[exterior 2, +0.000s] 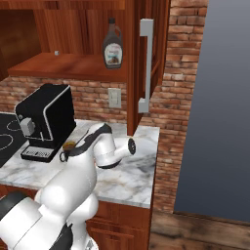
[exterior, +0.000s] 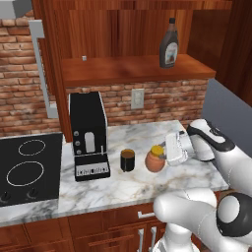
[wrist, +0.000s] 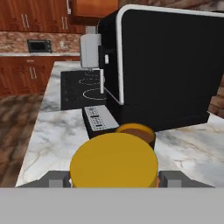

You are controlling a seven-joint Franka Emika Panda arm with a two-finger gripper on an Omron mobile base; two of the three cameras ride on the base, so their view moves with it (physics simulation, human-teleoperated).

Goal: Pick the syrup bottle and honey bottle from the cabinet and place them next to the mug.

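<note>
The claw point(exterior: 165, 151) grips the honey bottle point(exterior: 154, 160) by its yellow-capped top, the bottle standing on the marble table point(exterior: 197, 174) just beside the mug point(exterior: 127, 160). Behind, the syrup bottle point(exterior: 169, 47) stands on the cabinet point(exterior: 128, 69) shelf.

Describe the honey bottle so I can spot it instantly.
On the marble counter, right of the black coffee machine, stand two small things. The honey bottle is the squat orange one with a yellow cap, right of the dark mug.
</note>
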